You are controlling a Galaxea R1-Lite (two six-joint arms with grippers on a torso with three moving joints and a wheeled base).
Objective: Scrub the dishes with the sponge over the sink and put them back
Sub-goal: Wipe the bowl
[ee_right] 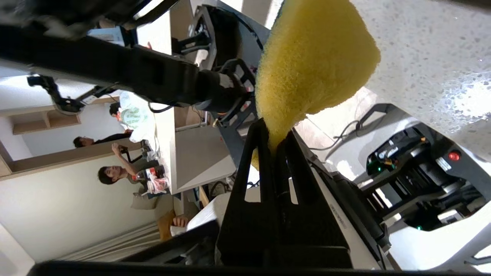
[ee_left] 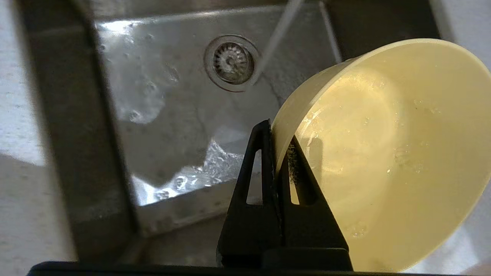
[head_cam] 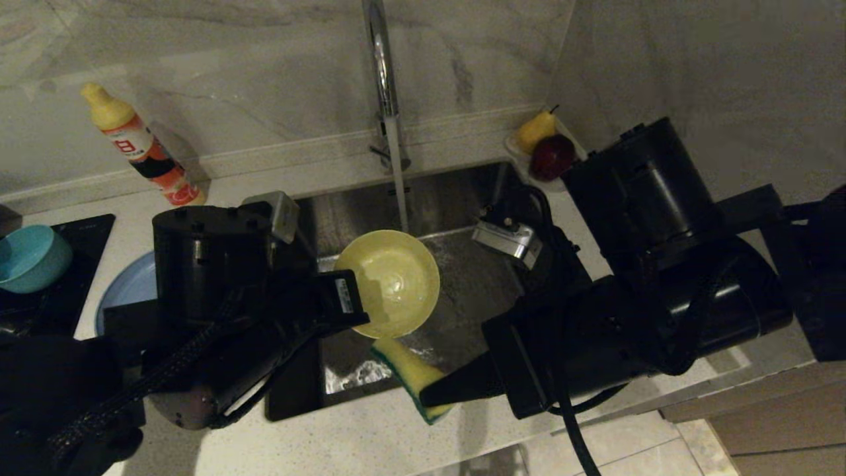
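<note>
My left gripper (head_cam: 347, 297) (ee_left: 278, 134) is shut on the rim of the pale yellow bowl (head_cam: 396, 281) (ee_left: 383, 153), one finger inside and one outside. The bowl hangs tilted over the sink (head_cam: 462, 211) (ee_left: 172, 115), just beside the running water. Just below the bowl, at the sink's front edge, my right gripper (head_cam: 429, 395) (ee_right: 274, 130) is shut on the yellow sponge (head_cam: 406, 373) (ee_right: 314, 65), whose green face shows along one side. The teal-blue bowl (head_cam: 30, 258) sits on the black stovetop and the light-blue plate (head_cam: 129, 287) on the counter at the left, the plate partly hidden by my left arm.
Water runs from the chrome tap (head_cam: 380, 66) into the basin near the drain strainer (ee_left: 231, 63). A detergent bottle (head_cam: 142, 149) stands at the back left. A pear (head_cam: 535, 129) and a red fruit (head_cam: 552, 157) lie in a clear dish in the back right corner.
</note>
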